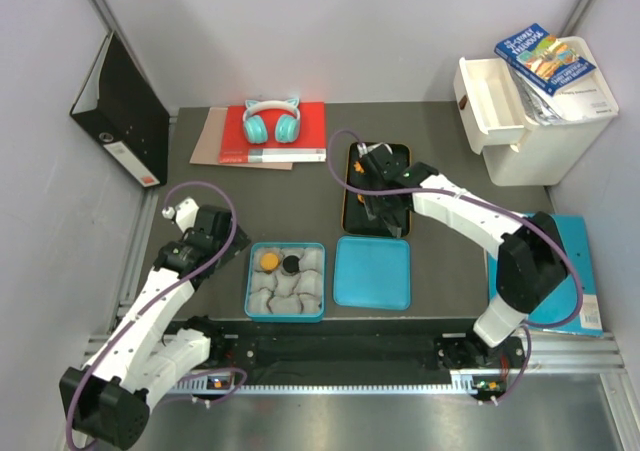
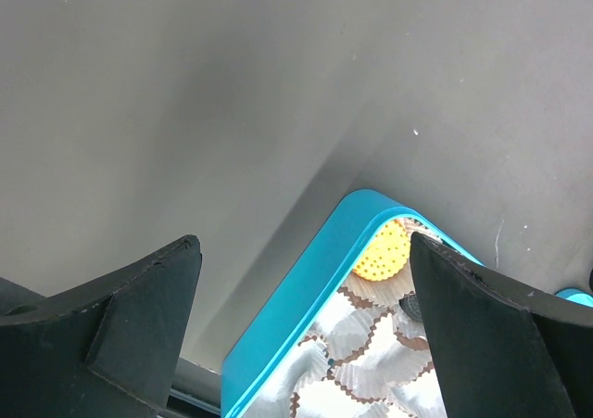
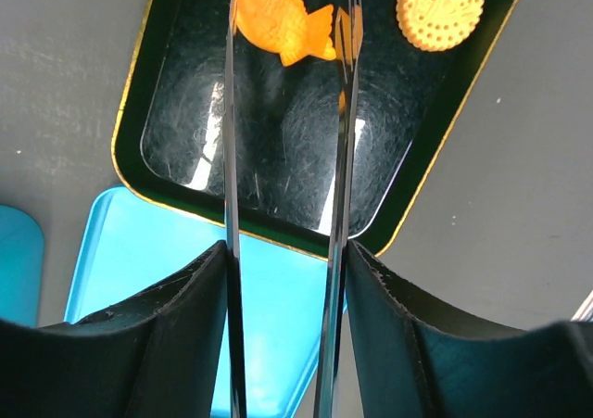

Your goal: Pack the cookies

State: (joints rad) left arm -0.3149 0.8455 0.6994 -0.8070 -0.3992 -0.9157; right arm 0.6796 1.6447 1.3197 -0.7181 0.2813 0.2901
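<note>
The right gripper [image 3: 285, 251] was closed on a pair of thin metal tongs [image 3: 229, 158]. The blades were parted and set astride the orange fish-shaped cookie [image 3: 278, 24] just ahead of the fingertips, on the black gold-rimmed tray [image 3: 185, 112]. A round orange dotted cookie [image 3: 440, 8] lay further to the gripper's right. The squeeze would best be applied gently, across the fish's body rather than its tail. The left gripper [image 2: 304, 242] was spread wide and empty, with the teal box of white paper cups [image 2: 306, 284] just below it.
</note>
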